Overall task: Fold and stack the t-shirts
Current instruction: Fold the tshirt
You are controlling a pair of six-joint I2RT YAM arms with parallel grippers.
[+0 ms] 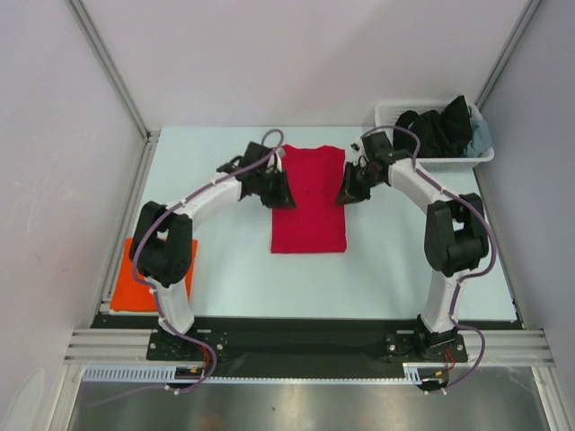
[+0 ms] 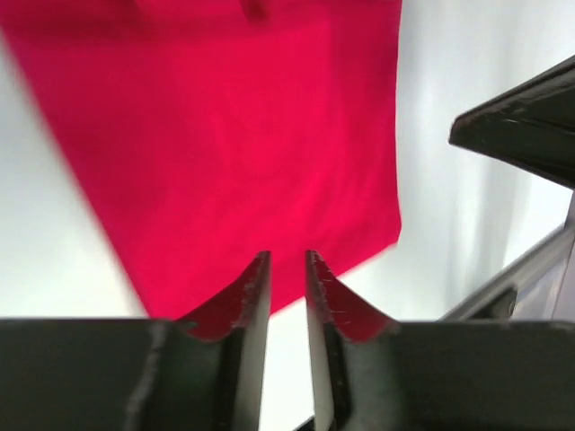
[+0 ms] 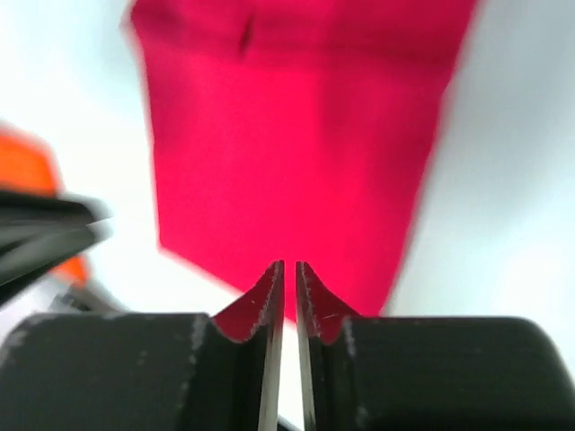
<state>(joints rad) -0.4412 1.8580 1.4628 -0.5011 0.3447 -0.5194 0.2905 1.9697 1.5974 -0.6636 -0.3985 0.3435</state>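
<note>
The crimson red t-shirt (image 1: 308, 199) lies flat mid-table, folded into a tall narrow rectangle. The orange t-shirt (image 1: 142, 277) lies folded at the near left edge, partly under the left arm. My left gripper (image 1: 280, 192) hovers over the red shirt's left edge, and my right gripper (image 1: 349, 189) hovers at its right edge. In the left wrist view the left gripper (image 2: 286, 256) has a narrow gap with nothing in it, above the red shirt (image 2: 234, 135). In the right wrist view the right gripper (image 3: 289, 265) is nearly closed and empty, above the red shirt (image 3: 287, 135).
A white lattice basket (image 1: 393, 113) with dark clothes stands at the far right corner. Grey walls and metal posts enclose the table on three sides. The orange shirt (image 3: 25, 162) shows at the left of the right wrist view.
</note>
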